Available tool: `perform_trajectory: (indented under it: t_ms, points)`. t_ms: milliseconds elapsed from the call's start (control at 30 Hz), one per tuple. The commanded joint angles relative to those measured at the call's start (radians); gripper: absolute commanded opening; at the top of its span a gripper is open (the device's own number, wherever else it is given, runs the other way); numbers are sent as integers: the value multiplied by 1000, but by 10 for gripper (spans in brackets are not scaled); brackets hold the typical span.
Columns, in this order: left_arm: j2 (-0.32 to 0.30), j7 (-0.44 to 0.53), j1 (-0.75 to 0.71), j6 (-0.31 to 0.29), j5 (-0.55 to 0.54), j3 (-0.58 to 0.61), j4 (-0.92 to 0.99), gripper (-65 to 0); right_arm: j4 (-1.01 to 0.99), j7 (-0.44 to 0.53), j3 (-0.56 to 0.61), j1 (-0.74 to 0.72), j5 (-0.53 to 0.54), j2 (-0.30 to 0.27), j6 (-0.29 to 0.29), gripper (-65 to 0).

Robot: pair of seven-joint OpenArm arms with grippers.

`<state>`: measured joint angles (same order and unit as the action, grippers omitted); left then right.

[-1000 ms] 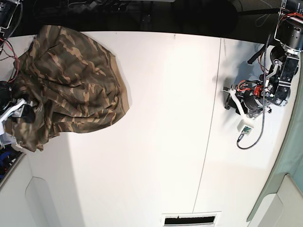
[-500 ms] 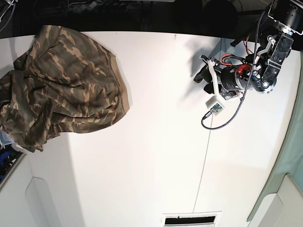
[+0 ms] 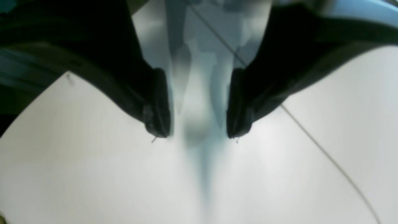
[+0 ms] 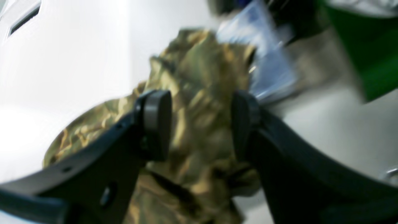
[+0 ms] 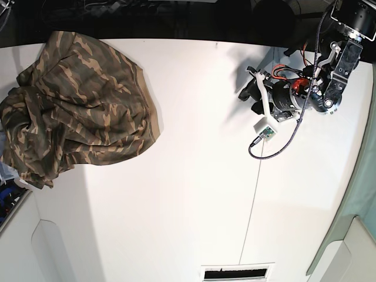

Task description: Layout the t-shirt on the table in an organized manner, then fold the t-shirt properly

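T-shirt (image 5: 82, 106) crumpled, left arm (image 5: 329, 76) apart

Even overhead light floods the white table (image 5: 194, 176) in the base view, brightest toward 6 o'clock, with a grey band of shade falling from the t-shirt (image 5: 82, 106) toward 7 o'clock. Wide-angle distortion bends the table's edges and darkens the strip at 12 o'clock. The left wrist view is soft throughout; the left gripper (image 3: 199, 135) reads as a near-black silhouette over glaring white, its blue-grey shadow running to 6 o'clock. The right wrist view is heavily motion-blurred, the camouflage smeared, and washed out at 9 to 11 o'clock.
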<state>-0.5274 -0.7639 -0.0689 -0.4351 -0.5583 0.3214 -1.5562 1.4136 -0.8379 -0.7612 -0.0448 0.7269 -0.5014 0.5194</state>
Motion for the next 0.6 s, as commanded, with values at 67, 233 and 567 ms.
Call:
perform_trajectory:
  t_ms: [67,233,567]
  points:
    - [-8,13,16,-20,-18,-6,-16,-319,17,27,-21,-15,32,-60,1,-346]
    - [-6,12,16,-22,-19,-6,-16,-319,-7,46,-27,-13,-42,-72,2,-346]
    - [80,16,16,-27,-37,-6,-27,-319,-274,240,88,-16,-84,-72,13,-346]
